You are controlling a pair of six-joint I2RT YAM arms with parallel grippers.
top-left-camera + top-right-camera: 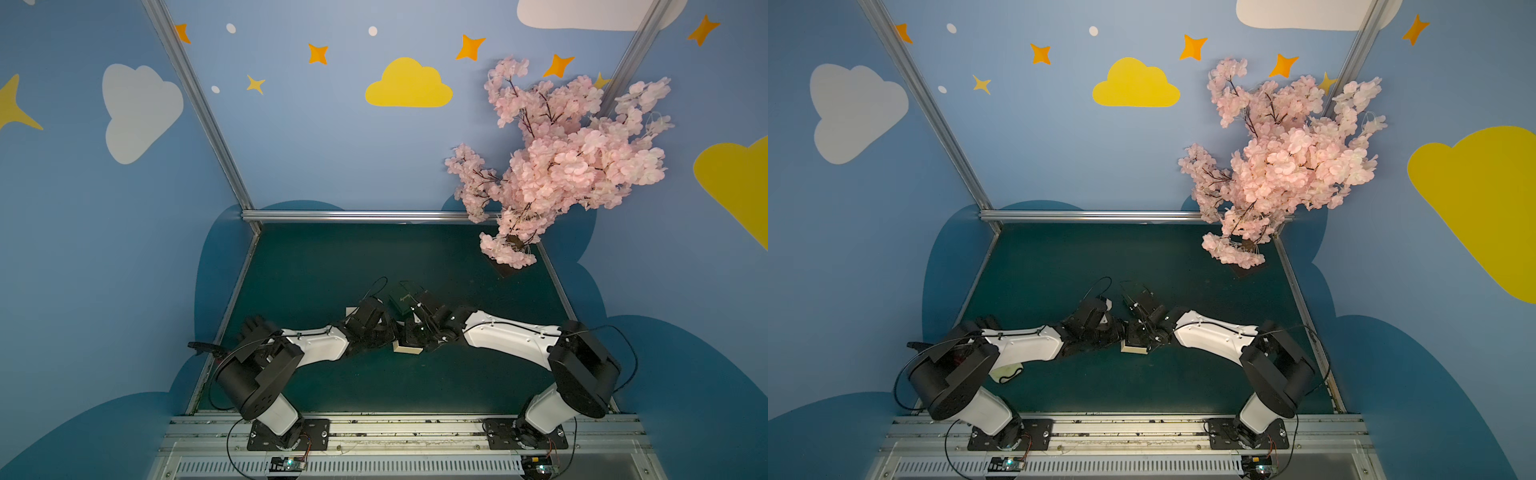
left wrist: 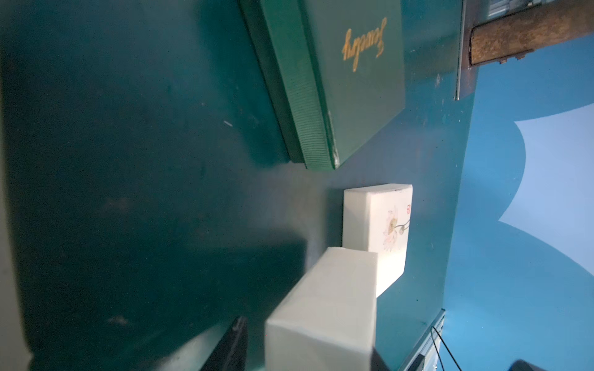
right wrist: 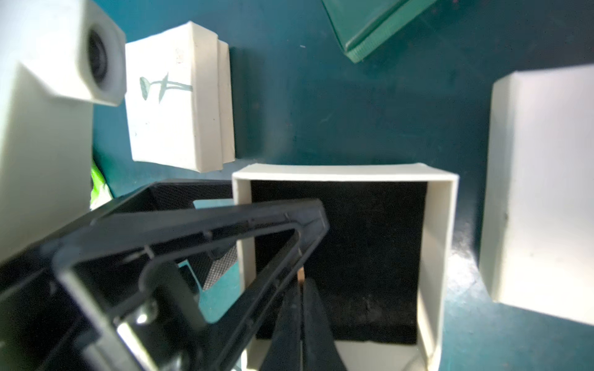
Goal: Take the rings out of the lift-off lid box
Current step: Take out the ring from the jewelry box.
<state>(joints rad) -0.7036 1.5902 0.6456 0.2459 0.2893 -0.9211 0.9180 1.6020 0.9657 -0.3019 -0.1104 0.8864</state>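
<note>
Right wrist view: right gripper [image 3: 300,284] is down inside the lift-off lid box [image 3: 437,244], jaws pressed together with a small tan sliver at the tips, too small to call it one of the rings. Reads as the pick step, since the tips sit low over the black lining, where a thin flat ring needs a tight pinch. No rings can be made out elsewhere on the lining or on the table [image 3: 321,112]; they are hidden or too small to see. Left gripper [image 3: 236,208] straddles the box's side wall, one finger inside and one outside, probably to pin the light box so it doesn't slide or tip during the pick. Cannot tell if it is clamped on the wall or just set narrow around it. Plain cream lid [image 3: 540,192], as I read it, lies off on the opposite side, near the box but not touching, likely parked there to keep the opening free for both arms. Flower-printed box [image 3: 173,96] is closed just beyond the left gripper. Green jewellery box [image 3: 379,29] is farther out, also closed, and neither is touched. In both top views the arms meet mid-table over the box, with the pink blossom tree [image 1: 561,166] well apart at the far corner.
</note>
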